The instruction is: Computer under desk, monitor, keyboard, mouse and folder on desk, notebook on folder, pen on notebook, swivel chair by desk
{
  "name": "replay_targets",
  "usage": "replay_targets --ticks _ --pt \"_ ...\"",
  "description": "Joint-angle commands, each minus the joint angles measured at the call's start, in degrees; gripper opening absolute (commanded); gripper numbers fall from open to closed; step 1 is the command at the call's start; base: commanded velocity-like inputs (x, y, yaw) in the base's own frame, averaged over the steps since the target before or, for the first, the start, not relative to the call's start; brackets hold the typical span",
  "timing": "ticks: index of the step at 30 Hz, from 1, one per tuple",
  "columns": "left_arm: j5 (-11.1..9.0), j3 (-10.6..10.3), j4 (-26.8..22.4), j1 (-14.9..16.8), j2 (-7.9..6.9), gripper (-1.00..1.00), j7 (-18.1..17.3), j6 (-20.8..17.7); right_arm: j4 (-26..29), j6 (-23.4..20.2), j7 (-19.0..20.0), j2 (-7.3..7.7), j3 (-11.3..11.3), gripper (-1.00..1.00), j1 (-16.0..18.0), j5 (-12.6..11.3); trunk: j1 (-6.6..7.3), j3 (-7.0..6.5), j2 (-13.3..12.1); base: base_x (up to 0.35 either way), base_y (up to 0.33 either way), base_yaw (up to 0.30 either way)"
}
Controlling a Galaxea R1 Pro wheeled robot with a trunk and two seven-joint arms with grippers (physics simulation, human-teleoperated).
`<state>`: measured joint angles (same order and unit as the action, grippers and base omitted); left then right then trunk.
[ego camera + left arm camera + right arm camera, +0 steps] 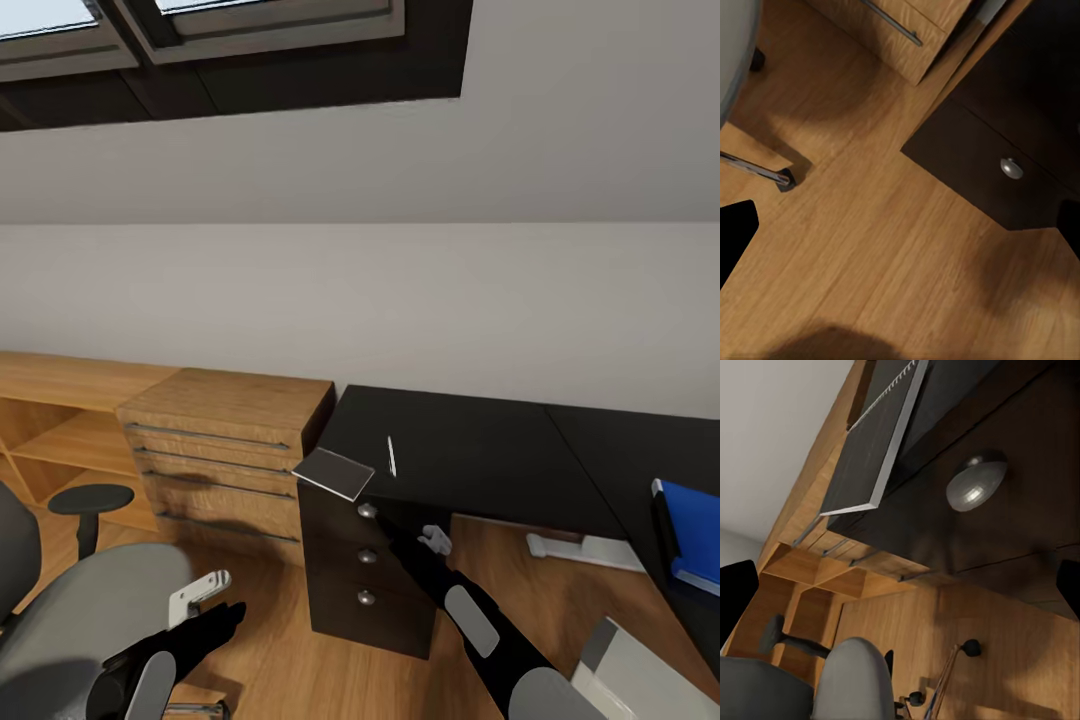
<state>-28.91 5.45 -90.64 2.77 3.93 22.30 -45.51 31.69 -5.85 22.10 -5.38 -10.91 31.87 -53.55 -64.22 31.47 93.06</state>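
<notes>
Presently the notebook (334, 472) is seen overhanging the surface's (480, 450) corner, beside the pen (391, 456); the right hand (436, 540) is held below it, empty, fingers apart. The left hand is open.

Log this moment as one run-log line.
right gripper: near desk drawers, state unclear | notebook: overhanging desk corner | pen: beside it | folder: on desk

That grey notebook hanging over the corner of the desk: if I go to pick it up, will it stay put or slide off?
The notebook overhangs the glossy black desk corner, so a nudge would probably tip it to the floor. It looks thin and holds flat past the edge, so likely stiff and light. The right tool sits below it by the drawers; lifting from the overhanging edge seems safer than pushing.
</notes>
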Motion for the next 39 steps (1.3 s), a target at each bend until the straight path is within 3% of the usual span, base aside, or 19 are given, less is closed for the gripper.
replay_targets --ticks 1,10,34,39 --pt "-0.61 0.07 -0.06 0.04 0.04 1.00 0.46 -0.19 0.00 -0.18 0.08 0.02 -0.08 1.00 0.04 -0.60 -0.22 0.24 0.45 0.000 0.000 0.000" --pt "-0.64 0.09 -0.06 0.04 0.02 1.00 0.45 -0.28 -0.05 0.72 0.03 0.02 -0.08 1.00 0.04 -0.59 -2.20 1.86 4.06 0.060 0.167 0.000" --pt "-0.62 0.10 -0.06 0.04 0.02 1.00 0.47 -0.26 -0.17 0.85 0.14 -0.27 -0.37 1.00 0.04 -0.26 -7.47 6.17 13.68 0.001 0.003 0.000" --pt "-0.58 0.04 -0.06 0.04 0.02 1.00 0.45 -0.22 -0.17 3.01 -0.09 -1.17 -0.91 1.00 0.04 0.13 -7.47 6.17 13.68 0.000 0.000 0.000"
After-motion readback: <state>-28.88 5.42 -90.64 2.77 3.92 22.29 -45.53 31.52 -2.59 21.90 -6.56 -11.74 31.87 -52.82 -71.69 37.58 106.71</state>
